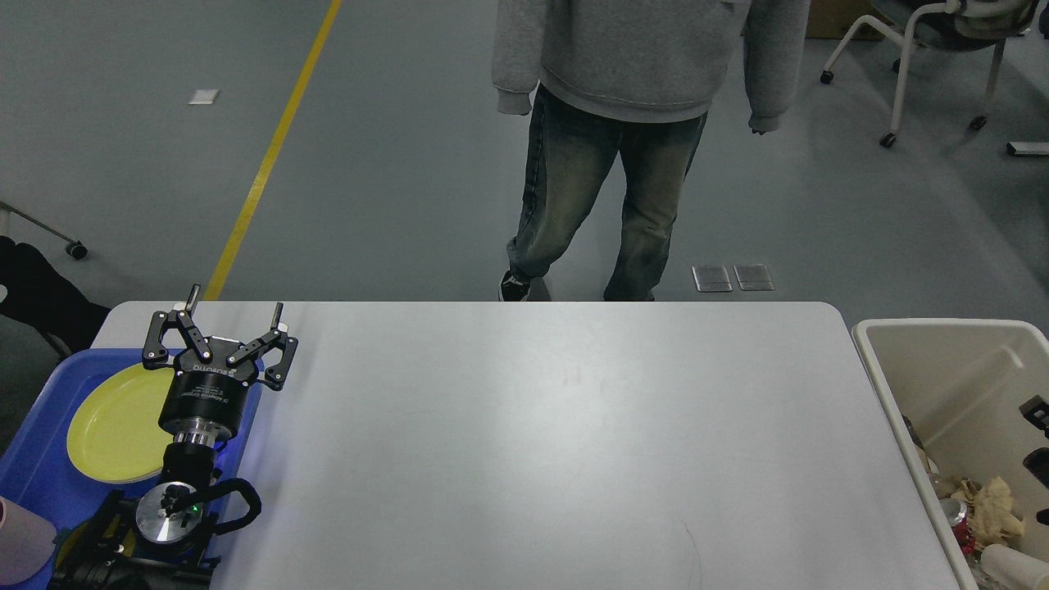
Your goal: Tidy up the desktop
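A: What fills the view?
B: The counter (pixel 533 434), the white desktop with rounded corners, runs from the near edge to the far edge, where a person (pixel 631 139) in a grey sweatshirt and jeans stands on the floor just beyond.

A: And at its ends?
B: A beige bin (pixel 934 360) sits just off the right edge, with crumpled paper (pixel 987 504) and a can (pixel 957 524) inside. A blue tray (pixel 37 467) sits at the left edge, holding a yellow plate (pixel 115 422).

A: The arms?
B: The left pincer (pixel 233 305) hangs over the counter's far left corner, fingers spread, holding nothing. Dark parts show inside the bin at the right border; I cannot tell whether that pincer is spread.
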